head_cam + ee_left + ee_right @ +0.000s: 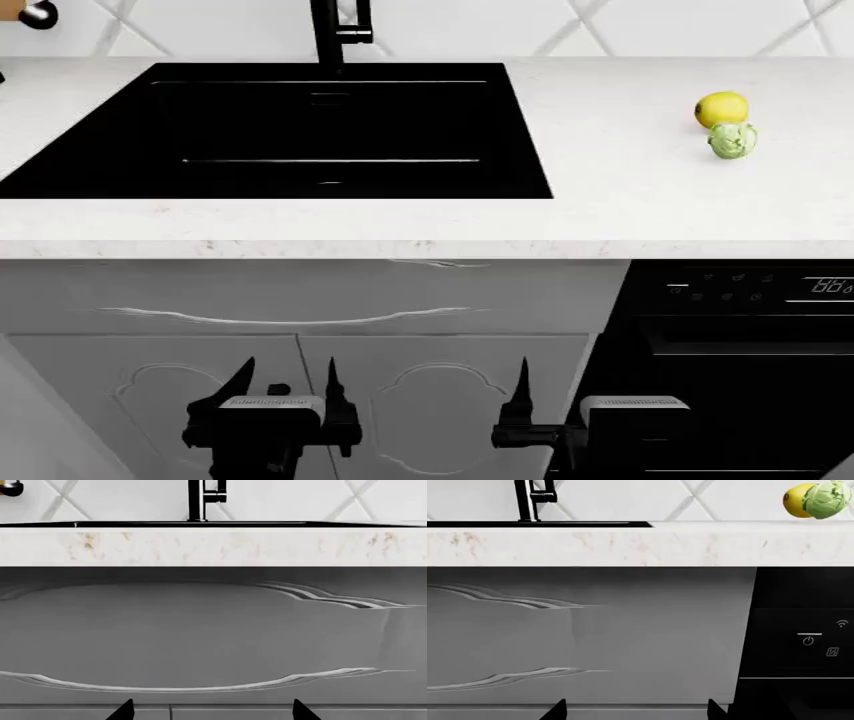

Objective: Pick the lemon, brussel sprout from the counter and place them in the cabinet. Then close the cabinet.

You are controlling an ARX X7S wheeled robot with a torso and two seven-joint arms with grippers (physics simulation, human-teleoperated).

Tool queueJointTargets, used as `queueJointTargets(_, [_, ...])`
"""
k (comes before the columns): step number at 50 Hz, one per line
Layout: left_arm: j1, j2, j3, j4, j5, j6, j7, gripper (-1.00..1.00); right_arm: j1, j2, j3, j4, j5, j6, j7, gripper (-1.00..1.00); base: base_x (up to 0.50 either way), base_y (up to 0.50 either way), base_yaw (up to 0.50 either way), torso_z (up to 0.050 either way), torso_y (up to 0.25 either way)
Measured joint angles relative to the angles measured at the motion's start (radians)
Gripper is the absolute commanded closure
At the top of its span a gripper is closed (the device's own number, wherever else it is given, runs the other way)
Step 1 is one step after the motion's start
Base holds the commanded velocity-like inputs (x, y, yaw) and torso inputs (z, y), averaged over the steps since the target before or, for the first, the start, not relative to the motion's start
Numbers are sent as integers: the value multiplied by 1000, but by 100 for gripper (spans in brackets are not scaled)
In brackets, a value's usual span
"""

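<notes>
Head view: lemon (721, 108) and brussel sprout (733, 140) touch, well beyond both grippers' parted jaws.

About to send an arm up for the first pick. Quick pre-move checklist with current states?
1. Lemon on the counter, unobstructed: ok.
2. Brussel sprout on the counter, close beside the lemon; touching or not: cannot tell.
3. Right gripper empty, fingers apart: ok.
4. Left gripper empty, fingers apart: ok.
5. Both grippers are below the counter edge, facing the cabinet fronts; neither is near the produce: not ok.
6. Target cabinet open and ready: cannot tell; the doors under the sink look shut.
</notes>
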Motion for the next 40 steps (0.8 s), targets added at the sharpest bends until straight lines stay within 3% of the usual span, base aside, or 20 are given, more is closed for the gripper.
queueJointTargets(14, [2, -30, 42, 68, -23, -47, -29, -100, -3, 31, -34, -9, 23, -9, 32, -100, 0, 0, 0, 0, 0])
queueJointTargets(23, [-25, -60, 68, 207, -35, -169, -43, -100, 1, 59, -52, -92, 39, 45, 45, -100, 0, 0, 0, 0, 0])
queueJointTargets(40, [-236, -128, 76, 533, -111, -611, -21, -100, 144, 139, -8, -438, 184, 455, 28, -100, 0, 0, 0, 0, 0])
